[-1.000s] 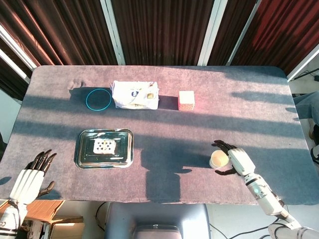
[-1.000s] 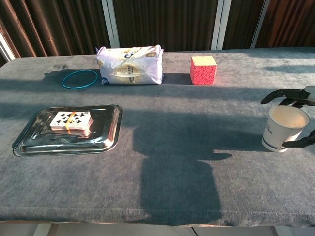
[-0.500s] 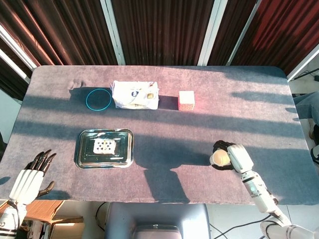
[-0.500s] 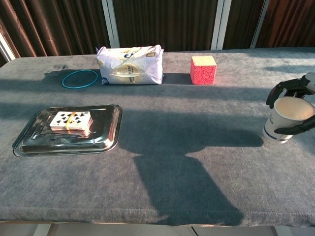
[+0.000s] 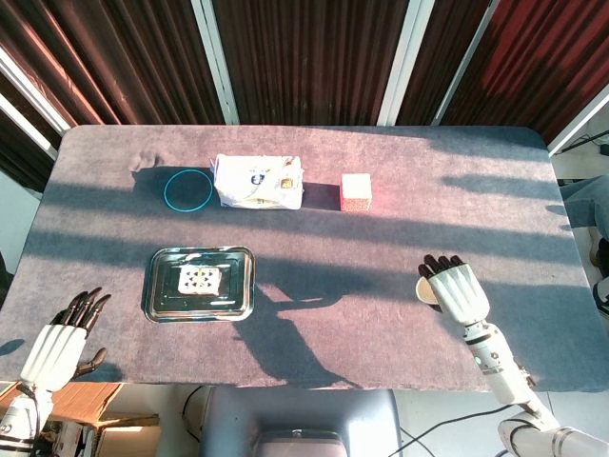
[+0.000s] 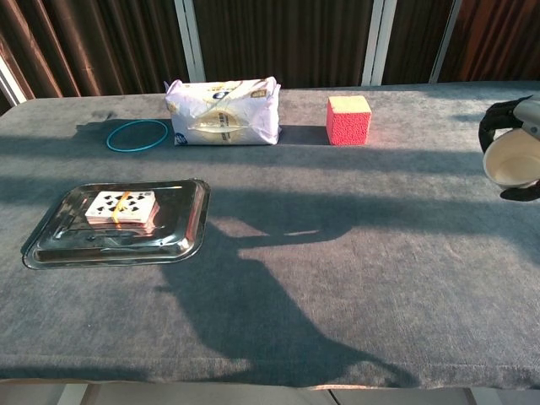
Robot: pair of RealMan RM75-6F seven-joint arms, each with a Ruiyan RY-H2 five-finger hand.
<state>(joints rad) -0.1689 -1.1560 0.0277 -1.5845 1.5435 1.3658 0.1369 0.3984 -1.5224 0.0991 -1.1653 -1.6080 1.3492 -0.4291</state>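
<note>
Right robot hand [image 6: 516, 135] wrapped around paper cup [image 6: 511, 167], cup tilted, clear above table [image 6: 337, 253]

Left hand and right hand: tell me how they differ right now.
The left hand holds nothing, fingers spread; the right hand grips a paper cup. The left hand is over the near corner of the table; the right hand is over the table's right side. The chest view shows only the right hand, with the cup lifted and tilted. Both have white backs and dark fingertips.
</note>
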